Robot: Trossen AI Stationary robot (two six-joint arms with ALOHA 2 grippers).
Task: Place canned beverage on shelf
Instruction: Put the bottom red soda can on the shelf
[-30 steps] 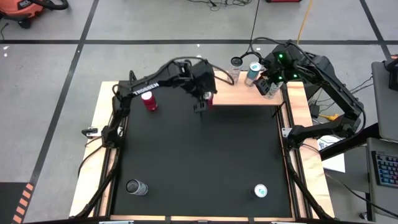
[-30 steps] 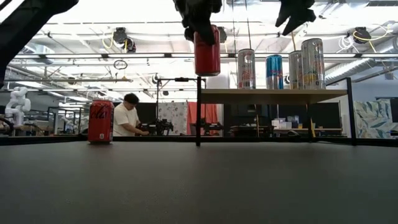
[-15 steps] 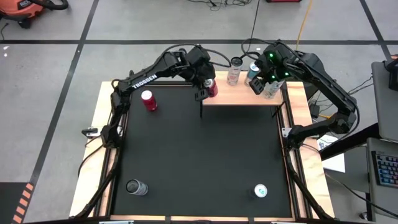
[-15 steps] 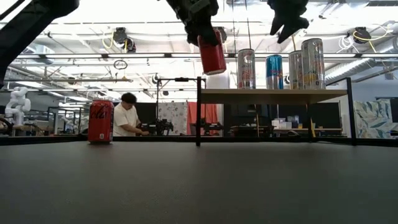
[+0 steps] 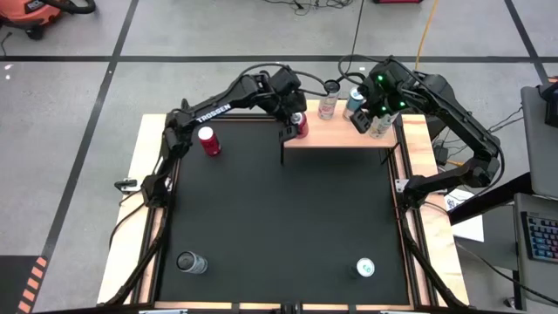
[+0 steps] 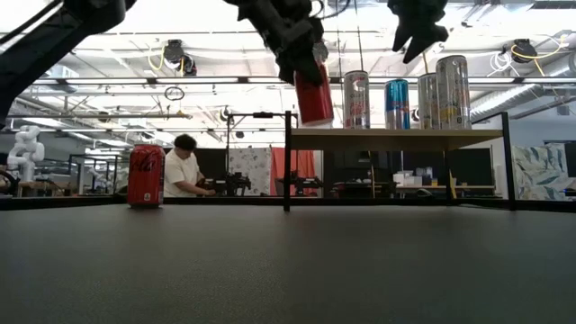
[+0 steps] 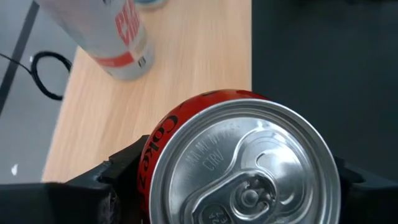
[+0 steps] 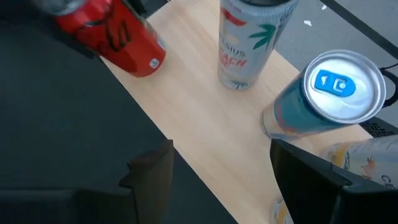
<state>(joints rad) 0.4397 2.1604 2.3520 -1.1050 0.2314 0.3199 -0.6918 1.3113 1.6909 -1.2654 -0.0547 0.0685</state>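
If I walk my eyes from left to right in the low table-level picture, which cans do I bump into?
Red can standing on the table → red can held tilted in the left gripper → white can → blue can → two pale cans at the shelf's right end.

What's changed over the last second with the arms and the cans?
The left gripper carried its red can from beside the shelf over its left end, lower and tilted. The right gripper shifted slightly above the shelf's cans. The table's cans stayed put.

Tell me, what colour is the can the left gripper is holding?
Red, with a silver top. The can shows best in the left wrist view.
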